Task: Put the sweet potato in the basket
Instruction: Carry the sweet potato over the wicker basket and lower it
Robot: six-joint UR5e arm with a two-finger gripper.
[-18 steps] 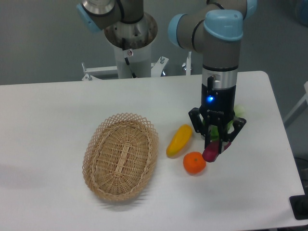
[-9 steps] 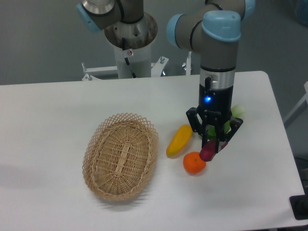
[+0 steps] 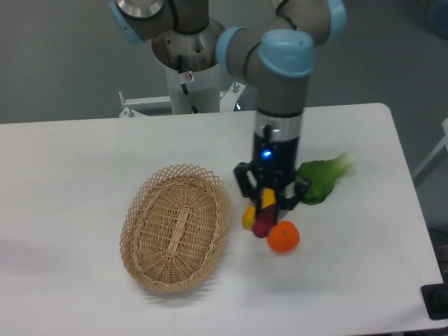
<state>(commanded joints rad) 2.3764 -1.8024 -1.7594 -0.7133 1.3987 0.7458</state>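
Note:
My gripper is shut on the sweet potato, a small reddish-purple tuber that hangs from the fingers well above the table. It is right of the basket, an oval tan wicker basket with nothing in it, and a short gap lies between them. The gripper hides most of the yellow pepper behind it. The round orange lies just right of the sweet potato.
A green leafy vegetable lies on the white table right of the gripper. The robot's base column stands at the back of the table.
The gripper has moved left with the sweet potato, from right of the orange to in front of the yellow pepper, nearer the basket. The green vegetable is now uncovered.

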